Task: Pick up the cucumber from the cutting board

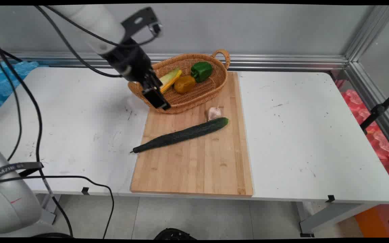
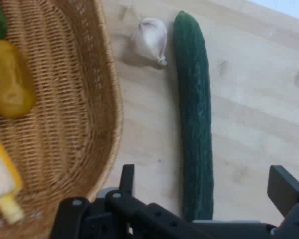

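Note:
My black gripper (image 1: 156,98) hangs open with nothing in it, over the near left rim of a wicker basket (image 1: 194,100). In the hand view the gripper (image 2: 207,185) frames the middle of a long dark green cucumber (image 2: 194,114). The cucumber (image 1: 181,135) lies slanted on a wooden cutting board (image 1: 194,168), and a garlic bulb (image 1: 213,113) rests against its thick end. That garlic (image 2: 150,39) also shows at the top of the hand view, beside the basket (image 2: 74,99).
The basket holds a corn cob (image 1: 169,79), a yellow pepper (image 1: 184,84) and a green pepper (image 1: 201,71). It stands on the board's far end. Black cables hang at the left. A wall with a metal rail runs behind the white table (image 1: 299,135).

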### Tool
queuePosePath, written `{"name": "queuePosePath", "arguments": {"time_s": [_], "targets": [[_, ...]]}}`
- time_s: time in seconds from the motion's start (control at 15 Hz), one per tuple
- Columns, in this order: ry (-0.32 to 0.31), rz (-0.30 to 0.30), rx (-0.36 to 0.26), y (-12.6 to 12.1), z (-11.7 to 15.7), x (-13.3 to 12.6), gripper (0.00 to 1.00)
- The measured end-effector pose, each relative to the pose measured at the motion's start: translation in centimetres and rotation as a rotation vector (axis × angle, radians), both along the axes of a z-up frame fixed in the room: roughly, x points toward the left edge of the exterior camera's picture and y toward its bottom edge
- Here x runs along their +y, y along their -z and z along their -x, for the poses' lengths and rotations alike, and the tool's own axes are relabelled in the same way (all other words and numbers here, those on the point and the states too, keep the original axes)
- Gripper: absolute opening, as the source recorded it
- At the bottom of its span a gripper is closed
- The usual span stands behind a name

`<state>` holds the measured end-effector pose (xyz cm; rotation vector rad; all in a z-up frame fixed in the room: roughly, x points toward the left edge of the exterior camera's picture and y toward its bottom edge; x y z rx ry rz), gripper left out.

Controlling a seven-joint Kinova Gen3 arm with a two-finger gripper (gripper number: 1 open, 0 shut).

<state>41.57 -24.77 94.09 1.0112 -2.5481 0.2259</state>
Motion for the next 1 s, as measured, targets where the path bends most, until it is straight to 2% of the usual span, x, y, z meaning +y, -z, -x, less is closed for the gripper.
{"name": "queuePosePath", "arguments": {"time_s": [0.27, 0.6, 1.0], "targets": [[-0.03, -0.015, -0.017, 2.4, 3.4, -0.8, 1.0], [-0.075, -0.042, -0.046, 5.2, 6.4, -2.1, 1.0], [-0.127, -0.089, -0.089, 8.8, 8.7, -3.6, 1.0]]}}
